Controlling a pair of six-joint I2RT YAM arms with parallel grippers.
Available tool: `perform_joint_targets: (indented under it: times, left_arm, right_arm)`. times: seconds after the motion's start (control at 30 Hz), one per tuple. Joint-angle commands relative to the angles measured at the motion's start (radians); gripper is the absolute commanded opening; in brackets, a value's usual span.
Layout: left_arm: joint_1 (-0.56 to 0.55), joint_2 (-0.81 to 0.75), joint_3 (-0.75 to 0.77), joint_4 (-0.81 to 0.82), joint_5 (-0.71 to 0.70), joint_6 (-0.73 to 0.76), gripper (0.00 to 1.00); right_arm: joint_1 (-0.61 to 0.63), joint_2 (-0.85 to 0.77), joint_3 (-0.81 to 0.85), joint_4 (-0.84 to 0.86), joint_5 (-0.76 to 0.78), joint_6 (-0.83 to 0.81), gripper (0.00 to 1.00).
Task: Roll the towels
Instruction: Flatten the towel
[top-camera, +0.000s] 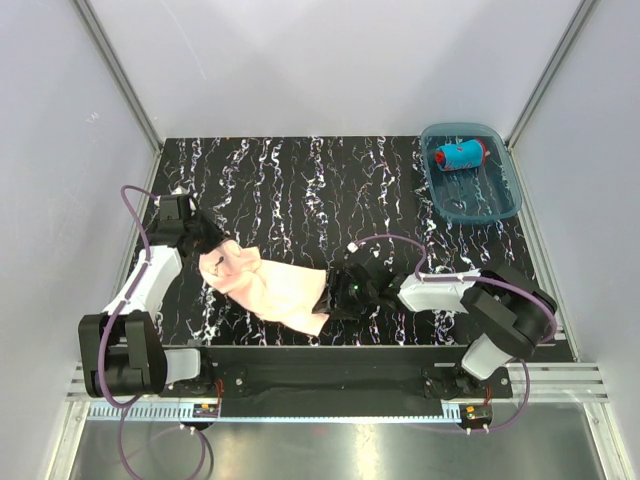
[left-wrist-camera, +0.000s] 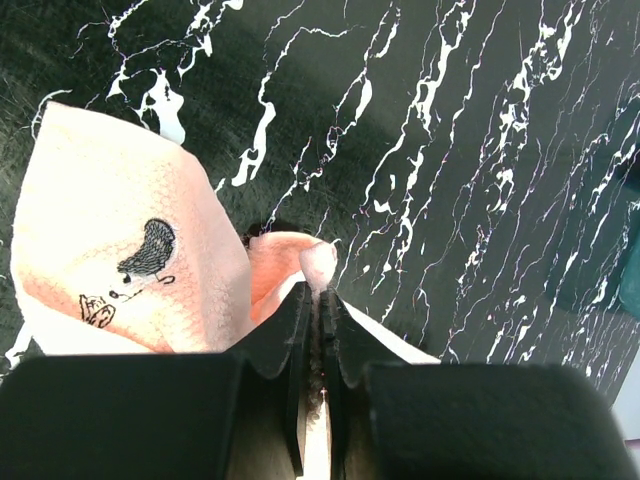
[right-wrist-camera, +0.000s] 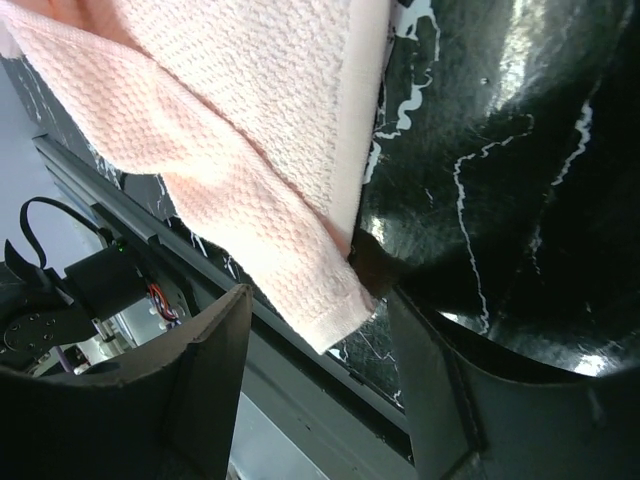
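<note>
Peach-pink towel (top-camera: 265, 288) lies close to the near edge of the table (top-camera: 300, 180), between my two arms, spread loosely with its left end bunched up.

On my right wrist feed, the right gripper (right-wrist-camera: 315, 330) stands with its jaws well apart, straddling the towel's near right corner. The cloth hangs between the fingers, which are not closed on it, and I cannot tell whether either finger touches it.

On the left wrist feed, the left gripper (left-wrist-camera: 320, 300) has its jaws drawn almost together, pinching a fold of the same towel between the fingertips. A small black printed figure shows on the raised cloth just left of them. From above, I see that left end held up off the marbled black surface while the rest trails rightward toward the right gripper.

At the far right corner sits the translucent blue tray (top-camera: 500, 205). In it, near its back wall, lies the blue towel (top-camera: 460, 155), rolled up, with red edging at its end.
</note>
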Motion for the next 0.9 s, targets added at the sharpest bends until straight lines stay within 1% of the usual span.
perform_joint_targets:
  times: [0.0,0.13,0.17,0.23,0.27,0.3,0.33,0.37,0.4,0.43,0.47,0.5,0.53,0.57,0.63,0.67,0.77,0.8,0.87]
  left_arm:
    - [0.007,0.003,0.013,0.034,0.015,0.018,0.09]
    - [0.008,0.003,0.01,0.036,0.014,0.022,0.09]
    - [0.007,0.004,0.01,0.036,0.012,0.02,0.09]
    - [0.011,0.007,0.011,0.036,0.012,0.023,0.09]
    - [0.01,0.007,0.01,0.036,0.011,0.022,0.09]
    - [0.01,0.007,0.008,0.04,0.009,0.022,0.09]
    - [0.01,0.007,0.007,0.04,0.011,0.02,0.12]
    - [0.01,0.007,0.004,0.045,0.014,0.02,0.15]
    - [0.01,0.013,0.005,0.051,0.018,0.022,0.2]
    - [0.01,0.015,0.005,0.052,0.028,0.026,0.26]
    - [0.01,0.016,0.008,0.054,0.029,0.026,0.38]
    - [0.01,0.018,0.008,0.054,0.026,0.031,0.44]
    - [0.01,0.015,0.011,0.054,0.023,0.037,0.51]
    - [0.01,0.012,0.017,0.039,0.016,0.04,0.74]
    - [0.01,-0.009,0.025,0.02,-0.041,0.043,0.9]
    - [0.011,-0.019,0.031,0.004,-0.058,0.045,0.99]
    - [0.011,-0.04,0.056,-0.03,-0.11,0.06,0.99]
    - [0.011,-0.043,0.059,-0.055,-0.121,0.063,0.99]
    - [0.011,-0.048,0.056,-0.069,-0.133,0.072,0.99]
  right_arm:
    - [0.014,0.029,0.004,0.045,-0.011,0.012,0.63]
    - [0.024,0.032,0.012,0.044,-0.017,0.012,0.55]
    - [0.025,0.029,0.012,0.042,-0.016,0.012,0.47]
    - [0.025,0.016,0.006,0.038,-0.016,0.012,0.42]
    - [0.025,0.009,0.0,0.036,-0.017,0.012,0.36]
    - [0.025,0.003,-0.002,0.032,-0.011,0.01,0.33]
    - [0.027,-0.006,-0.003,0.025,-0.01,0.007,0.26]
    - [0.025,-0.01,-0.003,0.025,-0.01,0.006,0.22]
    - [0.027,-0.015,-0.002,0.022,-0.01,0.002,0.15]
    - [0.025,-0.023,0.001,0.007,-0.007,-0.001,0.1]
    - [0.027,-0.03,0.014,-0.007,0.005,-0.008,0.06]
    - [0.025,-0.038,0.02,-0.051,0.019,-0.02,0.0]
    - [0.025,-0.053,0.029,-0.08,0.033,-0.034,0.0]
    - [0.018,-0.061,0.061,-0.115,0.079,-0.051,0.0]
    - [0.002,-0.089,0.095,-0.267,0.125,-0.111,0.0]
    - [-0.012,-0.102,0.11,-0.296,0.148,-0.131,0.0]
    - [-0.108,-0.178,0.097,-0.366,0.154,-0.169,0.0]
    - [-0.157,-0.202,0.09,-0.384,0.157,-0.188,0.0]
    - [-0.189,-0.276,0.102,-0.473,0.214,-0.215,0.0]
